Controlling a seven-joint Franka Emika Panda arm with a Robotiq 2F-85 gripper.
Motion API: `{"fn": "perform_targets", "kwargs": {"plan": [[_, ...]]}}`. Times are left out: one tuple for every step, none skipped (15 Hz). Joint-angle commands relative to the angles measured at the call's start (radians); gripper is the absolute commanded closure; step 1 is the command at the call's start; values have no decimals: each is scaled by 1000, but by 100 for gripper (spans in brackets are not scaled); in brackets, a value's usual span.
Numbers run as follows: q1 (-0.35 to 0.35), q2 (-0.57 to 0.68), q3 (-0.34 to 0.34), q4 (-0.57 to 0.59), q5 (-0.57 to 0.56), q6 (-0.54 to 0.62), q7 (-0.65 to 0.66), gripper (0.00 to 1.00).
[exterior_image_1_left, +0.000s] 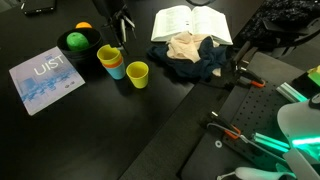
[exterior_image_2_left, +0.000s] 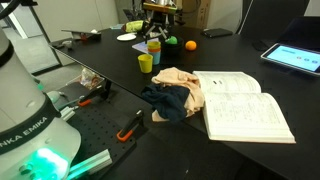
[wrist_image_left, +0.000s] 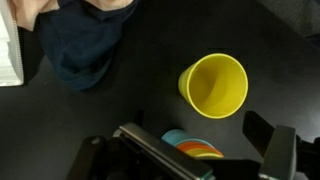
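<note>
The gripper (wrist_image_left: 197, 138) hangs over the stacked cups (wrist_image_left: 193, 149) with its jaws wide apart, holding nothing. A single yellow cup (wrist_image_left: 214, 85) stands upright just beside the stack. Further out on the black table (exterior_image_1_left: 90, 125) lie a crumpled cloth pile (exterior_image_1_left: 190, 55), an open book (exterior_image_1_left: 190, 22), a black bowl (exterior_image_1_left: 75, 41) and a booklet (exterior_image_1_left: 45, 78). A tablet (exterior_image_2_left: 295, 57) sits at the far edge.

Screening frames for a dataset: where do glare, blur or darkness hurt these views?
Wrist view: the yellow plastic cup is sharp and evenly lit; the open end effector at the bottom edge is dark and blurred. In both exterior views the open white book looks nearly washed out and the green light on the robot base blooms.
</note>
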Motion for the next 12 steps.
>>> {"fn": "perform_targets", "kwargs": {"plan": [[-18,-88,-1,-138,37,97,17,0],[-21,-98,0,-160,41,117,18,0],[-23,-106,1,-181,44,136,20,0],[-23,-112,1,-198,46,152,23,0],[-22,-118,2,-215,47,169,26,0],[-23,-123,3,-228,53,183,27,0],[-23,-127,5,-242,59,196,26,0],[-23,-130,7,-256,66,211,26,0],[-23,-131,10,-268,73,222,25,0],[-23,-130,13,-280,82,233,24,0],[-23,-129,17,-290,90,242,22,0],[-22,-125,20,-299,98,248,21,0]]}}
